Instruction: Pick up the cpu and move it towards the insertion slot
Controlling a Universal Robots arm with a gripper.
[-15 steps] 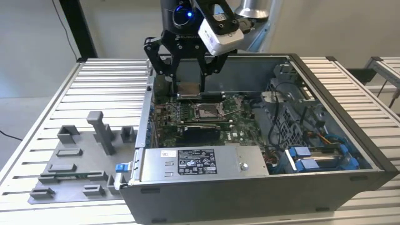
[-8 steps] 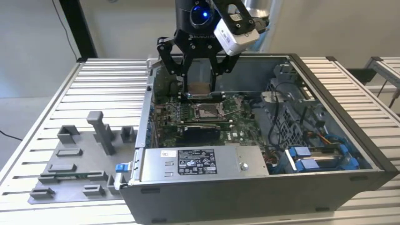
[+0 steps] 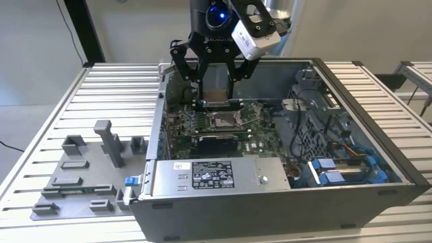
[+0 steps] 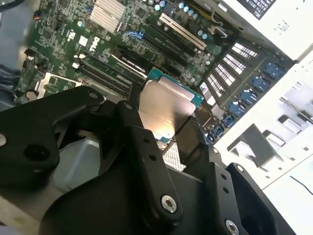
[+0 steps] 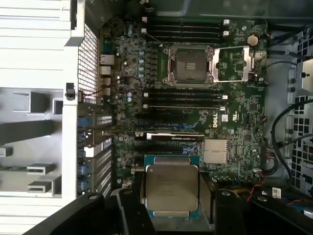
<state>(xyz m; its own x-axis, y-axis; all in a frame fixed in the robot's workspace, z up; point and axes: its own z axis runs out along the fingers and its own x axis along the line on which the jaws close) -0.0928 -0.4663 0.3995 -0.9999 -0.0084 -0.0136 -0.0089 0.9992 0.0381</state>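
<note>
The gripper [image 3: 215, 96] pinches the cpu [image 5: 172, 190] by its edges, flat, above the green board inside the open computer case [image 3: 378, 152]. The insertion slot [image 5: 190, 65] lies well apart, its frame open. Held by thin edges, the chip could tilt or slip and hit the pins.

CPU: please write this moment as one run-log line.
gripper: shut on cpu | cpu: lifted above motherboard | insertion slot: open, unfilled

Hidden and cut-off parts

The gripper [image 5: 171, 215] linkage covered the cpu [image 5: 171, 188] side edges; the picture's edge cut the computer case [image 3: 284, 202] near corner in the exterior view.
</note>
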